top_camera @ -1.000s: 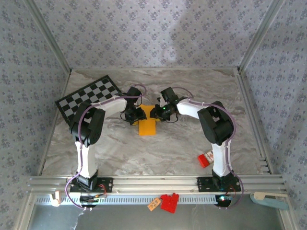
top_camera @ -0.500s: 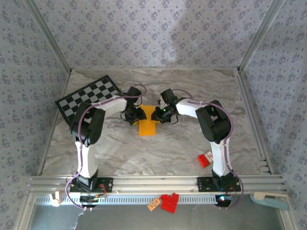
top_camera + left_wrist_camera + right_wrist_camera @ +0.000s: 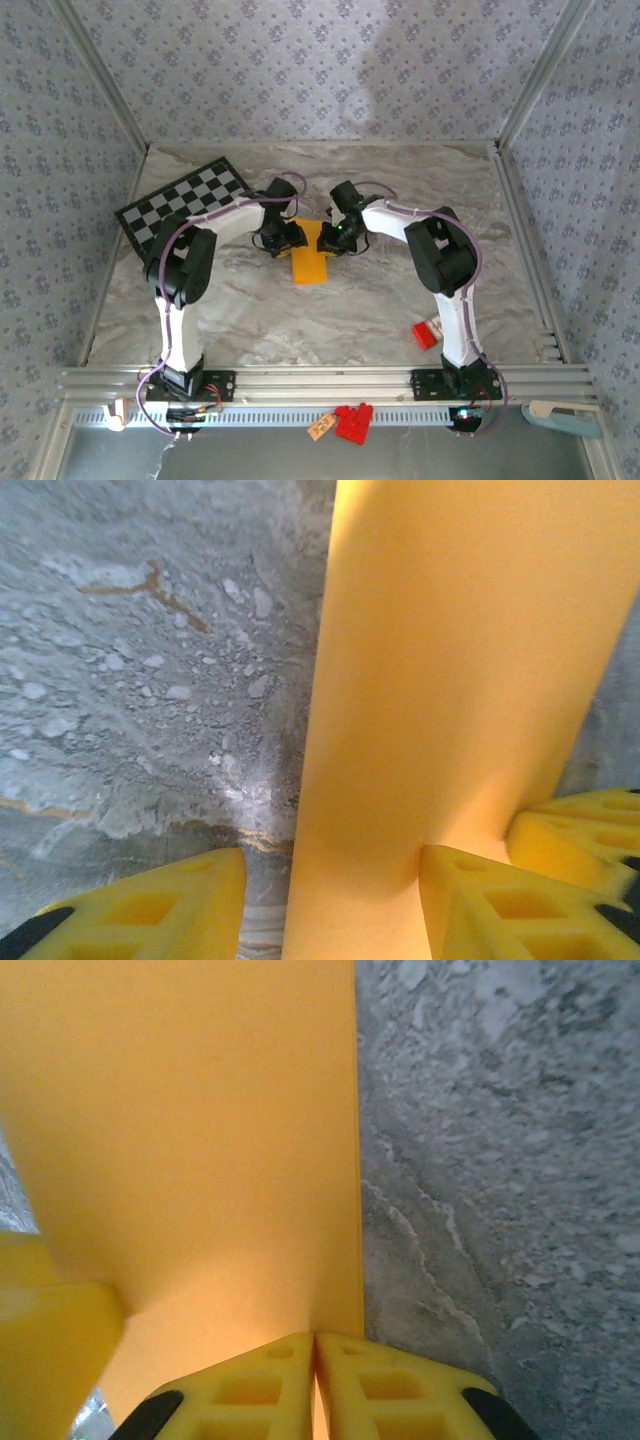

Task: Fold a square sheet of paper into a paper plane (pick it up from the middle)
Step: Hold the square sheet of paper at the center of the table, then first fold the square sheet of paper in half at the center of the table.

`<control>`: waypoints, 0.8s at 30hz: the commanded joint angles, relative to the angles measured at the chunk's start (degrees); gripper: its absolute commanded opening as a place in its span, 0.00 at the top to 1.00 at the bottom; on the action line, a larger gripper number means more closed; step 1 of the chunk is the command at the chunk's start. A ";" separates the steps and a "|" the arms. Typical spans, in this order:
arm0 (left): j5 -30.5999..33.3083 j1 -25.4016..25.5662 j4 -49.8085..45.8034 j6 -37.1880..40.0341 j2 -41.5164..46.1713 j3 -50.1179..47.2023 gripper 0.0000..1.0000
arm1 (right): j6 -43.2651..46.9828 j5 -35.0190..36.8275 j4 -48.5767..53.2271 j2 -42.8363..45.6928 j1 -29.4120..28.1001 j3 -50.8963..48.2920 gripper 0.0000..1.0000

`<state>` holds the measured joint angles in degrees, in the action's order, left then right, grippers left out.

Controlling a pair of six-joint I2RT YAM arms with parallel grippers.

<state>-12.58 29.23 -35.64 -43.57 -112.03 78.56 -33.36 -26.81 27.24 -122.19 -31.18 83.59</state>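
The square sheet of paper lies orange-yellow on the marble table between both grippers. My left gripper is at its left side, open. In the left wrist view the paper runs between the fingers: the right finger touches it, while bare table shows beside the left finger. My right gripper is at the paper's right side. In the right wrist view its jaws meet on the right edge of the paper, with a sliver of orange between them.
A black-and-white checkered board lies at the back left. A small red block sits by the right arm's base, and a red piece lies on the front rail. Patterned walls enclose the marble table.
The right gripper's jaws have closed together on the paper's right edge, and the right arm has shifted slightly left. The left gripper has hardly moved.
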 commanded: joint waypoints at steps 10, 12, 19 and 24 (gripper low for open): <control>-13.60 0.82 11.50 0.63 4.25 -2.91 0.71 | 0.76 10.54 12.65 -7.80 -0.19 0.60 0.88; -14.38 0.91 11.05 0.61 2.55 -2.63 0.74 | 0.67 10.72 12.94 -7.95 -0.18 0.74 0.89; -15.08 0.80 10.28 1.84 -1.33 -2.08 0.78 | 0.93 10.81 13.97 -8.57 -0.19 1.49 0.89; -13.89 0.38 10.10 2.30 -2.47 -3.18 0.79 | 1.36 12.39 15.04 -9.26 -0.36 1.90 0.89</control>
<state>-26.17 29.95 -24.67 -42.65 -113.71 75.44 -33.32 -25.80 33.61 -124.60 -31.46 88.58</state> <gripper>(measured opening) 0.210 0.112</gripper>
